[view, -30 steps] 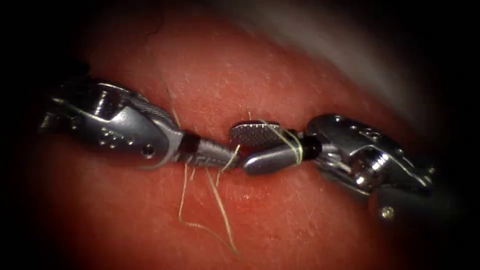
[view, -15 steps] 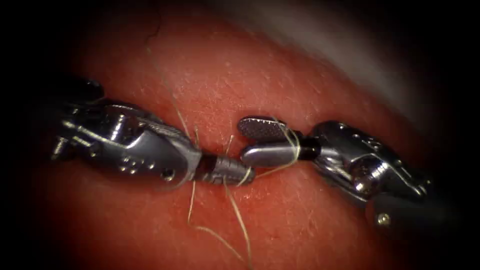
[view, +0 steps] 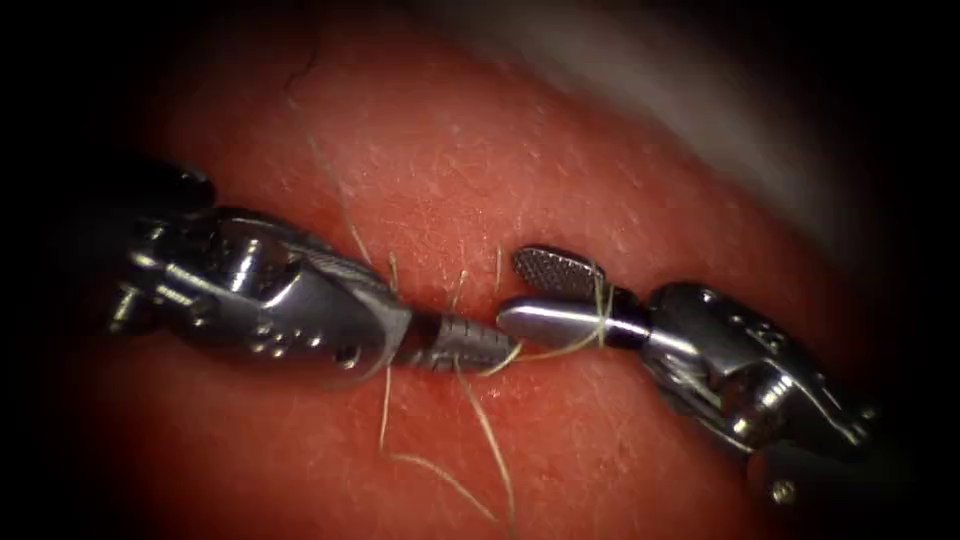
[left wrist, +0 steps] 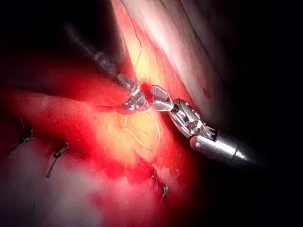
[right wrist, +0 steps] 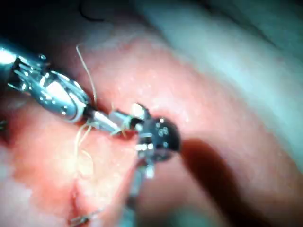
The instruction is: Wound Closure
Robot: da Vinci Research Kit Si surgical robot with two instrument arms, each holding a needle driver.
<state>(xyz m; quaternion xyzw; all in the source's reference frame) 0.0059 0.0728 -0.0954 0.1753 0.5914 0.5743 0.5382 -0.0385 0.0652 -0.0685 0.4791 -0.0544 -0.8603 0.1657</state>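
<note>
Pale thread trails down over the tissue and is wrapped round the right tool, whose jaws sit a bit apart with nothing gripped. The left tool has its jaws closed on a strand right at the cut. Can't spot the needle anywhere.

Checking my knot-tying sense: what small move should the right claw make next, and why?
The right claw is open with thread looped round it; the left claw grips thread. So probably close the right claw on a loose end nearby.
</note>
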